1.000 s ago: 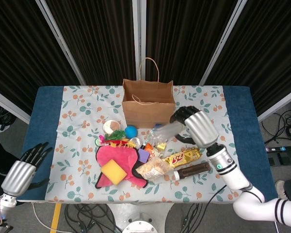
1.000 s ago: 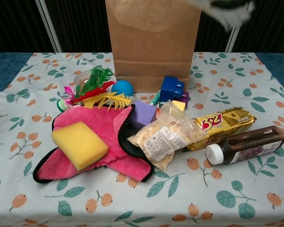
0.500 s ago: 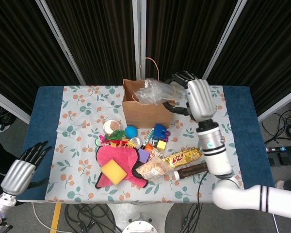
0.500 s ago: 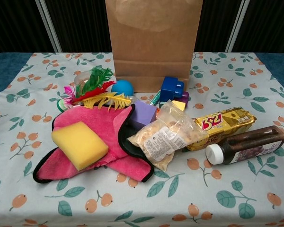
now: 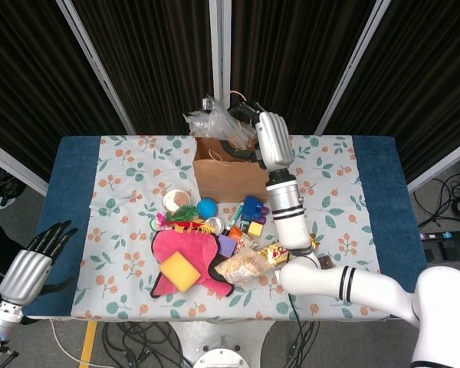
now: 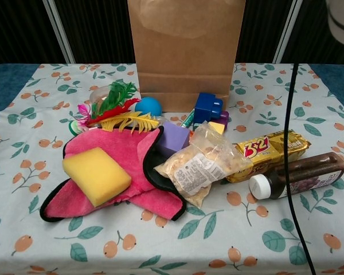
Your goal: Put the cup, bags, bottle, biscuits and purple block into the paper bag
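My right hand [image 5: 262, 138] is raised over the open top of the brown paper bag [image 5: 231, 175] and grips a crumpled clear plastic bag [image 5: 211, 119] above the bag's left rim. On the table lie a snack bag [image 6: 202, 167], a gold biscuit pack [image 6: 272, 151], a dark bottle [image 6: 301, 175] on its side and a purple block [image 6: 173, 137]. The cup [image 5: 176, 201] stands left of the paper bag. Low at the left, off the table, my left hand [image 5: 32, 264] holds nothing, its fingers spread.
A pink cloth [image 6: 117, 172] carrying a yellow sponge [image 6: 96, 175] covers the front left. Feathers [image 6: 117, 112], a blue ball [image 6: 148, 106] and a blue block [image 6: 206, 107] crowd the paper bag's [image 6: 184, 51] base. A black cable [image 6: 292, 149] hangs at the right in the chest view.
My right hand has carried the clear plastic bag from low beside the paper bag up and leftward to above its opening. The left hand has hardly moved.
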